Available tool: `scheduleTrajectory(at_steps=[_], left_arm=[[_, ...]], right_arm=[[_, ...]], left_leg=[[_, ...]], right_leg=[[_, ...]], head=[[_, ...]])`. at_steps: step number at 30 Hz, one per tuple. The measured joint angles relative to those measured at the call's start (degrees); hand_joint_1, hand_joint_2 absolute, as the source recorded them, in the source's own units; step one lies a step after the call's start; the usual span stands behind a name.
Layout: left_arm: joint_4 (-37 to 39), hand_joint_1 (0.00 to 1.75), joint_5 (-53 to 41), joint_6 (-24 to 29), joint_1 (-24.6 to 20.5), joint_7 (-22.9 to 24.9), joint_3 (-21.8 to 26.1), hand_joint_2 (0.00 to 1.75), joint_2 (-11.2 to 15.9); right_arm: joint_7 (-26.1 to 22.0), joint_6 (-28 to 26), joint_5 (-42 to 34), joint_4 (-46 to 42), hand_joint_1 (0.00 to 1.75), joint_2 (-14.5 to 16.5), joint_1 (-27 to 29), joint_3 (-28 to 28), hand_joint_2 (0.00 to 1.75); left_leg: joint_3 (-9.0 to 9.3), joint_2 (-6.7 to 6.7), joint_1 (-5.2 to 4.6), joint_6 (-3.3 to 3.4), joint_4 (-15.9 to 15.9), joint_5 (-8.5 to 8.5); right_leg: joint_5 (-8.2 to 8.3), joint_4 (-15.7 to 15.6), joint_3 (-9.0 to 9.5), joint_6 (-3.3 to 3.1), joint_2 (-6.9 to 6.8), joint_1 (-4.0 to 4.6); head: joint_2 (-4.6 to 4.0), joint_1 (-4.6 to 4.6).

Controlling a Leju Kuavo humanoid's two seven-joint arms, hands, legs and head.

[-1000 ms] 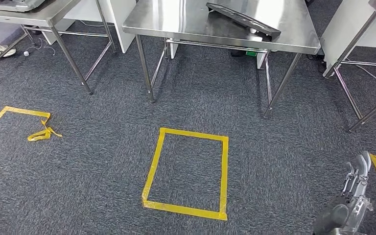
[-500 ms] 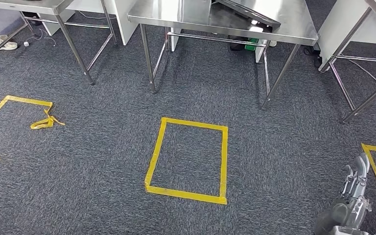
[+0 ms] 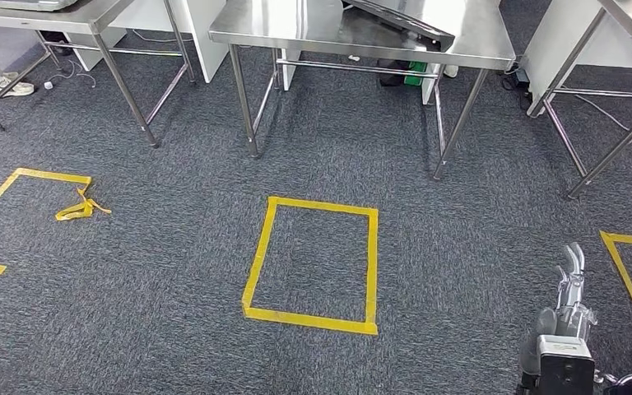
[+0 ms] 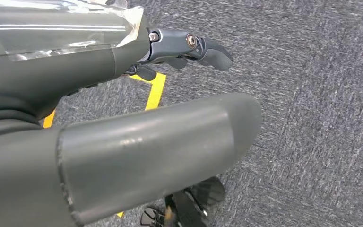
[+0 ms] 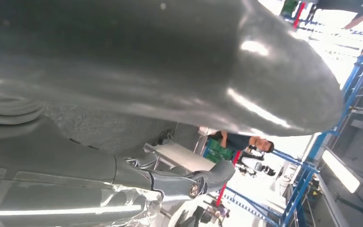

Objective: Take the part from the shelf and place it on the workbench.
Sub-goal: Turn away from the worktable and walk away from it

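transit phase: robot on the floor between stations, both hands free

the head view looks down at grey carpet [image 3: 173,271] with a yellow tape square [image 3: 313,263] marked directly ahead. beyond it stands a steel desk [image 3: 296,25] carrying a dark flat tray-like item [image 3: 399,20] near its front edge; whether this is the task's part cannot be told. no shelf is visible.

the right hand [image 3: 566,300] points slightly upward at the robot's side, fingers extended and holding nothing. the left hand [image 4: 123,118] is seen in its wrist view over the carpet, thumb and fingers [image 4: 208,49] apart with nothing between them.

judgement: with both hands released and no part carried, the step in hand is travel, not grasp or placement. the next move calls for locating the shelf or the part, then squaring up to it, likely using the tape markers as standing positions.
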Motion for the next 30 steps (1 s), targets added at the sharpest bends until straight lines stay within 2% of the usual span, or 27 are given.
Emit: scheduleTrajectory(at_steps=[1, 2, 4, 6, 7, 10, 11, 12, 13, 14, 15, 16, 17, 19, 20, 22, 24, 25, 26, 28, 29, 30], left_arm=[[0.03, 0.00, -0.02, 0.00, 0.01, -0.01, -0.01, 0.00, 0.03], [0.07, 0.00, -0.03, 0.01, 0.02, -0.01, -0.02, 0.00, 0.04], [0.11, 0.00, -0.04, 0.01, 0.04, -0.01, -0.03, 0.00, 0.02], [0.14, 0.00, -0.04, 0.01, -0.01, -0.01, -0.08, 0.00, -0.01], [0.14, 0.00, -0.04, 0.01, -0.04, -0.02, -0.09, 0.00, 0.00], [0.15, 0.00, -0.04, 0.01, -0.03, -0.02, -0.10, 0.00, 0.11], [0.16, 0.00, -0.04, 0.01, -0.02, -0.02, -0.10, 0.00, 0.12], [0.19, 0.00, -0.04, 0.01, -0.01, -0.02, -0.11, 0.00, 0.11], [0.21, 0.00, -0.04, 0.01, -0.01, -0.02, -0.11, 0.00, 0.10], [0.23, 0.00, -0.04, 0.01, -0.03, -0.02, -0.12, 0.00, 0.08], [0.25, 0.00, -0.04, 0.01, -0.07, -0.02, -0.13, 0.00, 0.08], [0.26, 0.00, -0.04, 0.01, -0.10, -0.02, -0.14, 0.00, 0.09], [0.26, 0.00, -0.06, 0.02, -0.13, -0.02, -0.14, 0.00, 0.13], [0.26, 0.00, -0.14, 0.05, -0.13, -0.02, -0.15, 0.00, 0.22], [0.26, 0.00, -0.23, 0.07, -0.13, -0.02, -0.15, 0.00, 0.25], [0.25, 0.00, -0.46, 0.07, -0.14, -0.02, -0.17, 0.00, 0.28], [0.27, 0.00, -0.61, 0.07, -0.18, -0.03, -0.19, 0.00, 0.23], [0.28, 0.00, -0.64, 0.06, -0.22, -0.05, -0.19, 0.00, 0.18], [0.29, 0.00, -0.66, 0.05, -0.29, -0.07, -0.19, 0.00, 0.14], [0.31, 0.00, -0.79, 0.02, -0.38, -0.08, -0.19, 0.00, 0.11], [0.34, 0.00, -0.88, 0.01, -0.37, -0.08, -0.19, 0.00, 0.07], [0.40, 0.00, -0.97, 0.01, -0.34, -0.07, -0.19, 0.00, 0.02]], right_arm=[[0.00, 0.01, 0.01, 0.30, 0.00, -0.07, -0.21, -0.09, 0.00], [0.00, 0.01, 0.02, 0.55, 0.00, -0.12, -0.39, -0.17, 0.00], [0.01, 0.02, 0.04, 0.96, 0.00, -0.23, -0.58, -0.37, 0.00], [0.02, 0.02, 0.05, 1.24, 0.00, -0.38, -0.67, -0.59, 0.00], [0.02, 0.02, 0.05, 1.37, 0.00, -0.46, -0.79, -0.70, 0.00], [0.02, 0.02, 0.04, 1.89, 0.00, -0.58, -1.01, -0.87, 0.00], [0.02, 0.02, 0.04, 2.08, 0.00, -0.60, -0.98, -0.87, 0.00], [0.02, 0.02, 0.04, 2.23, 0.00, -0.60, -0.95, -0.87, 0.00], [0.02, 0.02, 0.04, 2.35, 0.00, -0.61, -0.96, -0.88, 0.00], [0.02, 0.02, 0.05, 2.42, 0.00, -0.63, -0.98, -0.88, 0.00], [0.02, 0.02, 0.12, 2.47, 0.00, -0.64, -1.02, -0.88, 0.00], [0.05, 0.02, 0.28, 2.50, 0.00, -0.65, -1.05, -0.89, 0.00], [0.14, 0.02, 0.59, 2.55, 0.00, -0.66, -1.07, -0.89, 0.00], [0.40, -0.03, 1.42, 2.64, 0.00, -0.64, -1.06, -0.90, 0.00], [0.55, -0.08, 1.86, 2.68, 0.00, -0.63, -1.06, -0.91, 0.00], [0.79, -0.18, 2.48, 2.72, 0.00, -0.57, -1.10, -0.95, 0.00], [0.91, -0.27, 2.87, 2.70, 0.00, -0.51, -1.16, -1.07, 0.00], [0.93, -0.31, 3.03, 2.70, 0.00, -0.49, -1.24, -1.16, 0.00], [0.97, -0.36, 3.20, 2.73, 0.00, -0.49, -1.28, -1.30, 0.00], [1.17, -0.45, 3.58, 2.91, 0.00, -0.45, -1.30, -1.60, 0.00], [1.32, -0.49, 3.84, 3.00, 0.00, -0.43, -1.24, -1.74, 0.00], [1.49, -0.50, 4.13, 3.08, 0.00, -0.38, -1.19, -1.84, 0.00]], left_leg=[[1.38, -0.46, 0.03, 0.19, -2.45, 0.36], [1.88, -0.78, -0.04, 0.48, -3.55, 0.19], [1.60, -0.51, -0.22, 1.24, -3.87, 0.21], [1.34, -0.01, -0.15, 2.05, -4.24, 0.59], [1.19, 0.31, -0.07, 2.41, -4.41, 0.79], [0.54, 1.35, -0.19, 2.93, -4.40, 1.08], [0.42, 1.69, -0.23, 2.99, -4.38, 1.13], [0.40, 1.98, -0.23, 3.00, -4.37, 1.17], [0.46, 2.20, -0.21, 2.96, -4.36, 1.20], [0.55, 2.38, -0.20, 2.86, -4.36, 1.23], [0.61, 2.50, -0.33, 2.66, -4.30, 1.22], [0.63, 2.58, -0.46, 2.40, -4.27, 1.25], [0.57, 2.62, -0.66, 2.39, -4.21, 1.13], [0.47, 2.62, -0.82, 2.99, -4.20, 1.19], [0.47, 2.59, -0.81, 3.33, -4.23, 1.24], [0.59, 2.50, -0.74, 3.46, -4.66, 1.64], [1.95, 2.35, -0.27, 3.75, -7.51, 3.06], [2.89, 2.25, 0.01, 3.93, -9.43, 4.04], [3.69, 2.14, 0.40, 3.79, -11.13, 4.96], [3.87, 1.72, 0.84, 3.13, -12.26, 5.78], [3.61, 1.39, 1.17, 2.59, -12.25, 5.90], [3.33, 0.99, 1.58, 1.98, -12.07, 5.93]], right_leg=[[0.00, 0.35, -0.35, 0.25, 0.20, 0.12], [0.03, 0.60, -0.78, 0.61, 0.40, 0.24], [0.20, 0.78, -1.44, 1.35, 0.81, 0.36], [-0.42, 2.06, -2.41, 1.79, 0.75, 0.26], [-1.60, 4.38, -3.61, 1.74, 0.62, 0.22], [-6.16, 15.98, -9.43, 1.47, 0.40, 0.07], [-6.55, 17.97, -10.42, 1.71, 0.38, 0.03], [-5.93, 17.44, -10.14, 2.16, 0.30, 0.00], [-4.52, 14.56, -8.66, 2.70, 0.15, -0.03], [-2.76, 10.12, -6.37, 3.19, -0.16, -0.07], [-1.21, 5.89, -4.28, 3.38, -0.45, 0.01], [-0.12, 2.85, -2.84, 3.23, -0.66, 0.09], [0.46, 1.22, -2.09, 2.95, -0.77, 0.07], [0.78, 0.85, -1.95, 2.43, -0.69, 0.05], [0.84, 0.82, -1.90, 2.35, -0.68, 0.03], [1.20, 0.30, -1.74, 2.40, -0.76, -0.11], [1.52, -0.48, -1.43, 2.52, -0.91, 0.06], [1.14, -0.06, -1.63, 2.49, -0.87, 0.24], [0.17, 1.65, -2.49, 2.38, -0.74, 0.24], [-2.62, 7.88, -5.66, 2.47, -0.45, -0.45], [-3.55, 10.72, -7.13, 2.85, -0.41, -0.95], [-3.61, 11.79, -7.70, 3.59, -0.41, -1.52]], head=[[-0.01, 0.02], [0.00, 0.01], [0.00, 0.07], [0.00, 0.21], [0.01, 0.30], [0.01, 0.52], [0.01, 0.51], [0.01, 0.53], [0.01, 0.53], [0.01, 0.54], [0.01, 0.55], [0.01, 0.53], [0.01, 0.51], [0.01, 0.43], [0.01, 0.42], [0.01, 0.40], [0.00, 0.27], [-0.01, 0.25], [-0.01, 0.24], [-0.01, 0.36], [-0.01, 0.36], [-0.01, 0.36]])
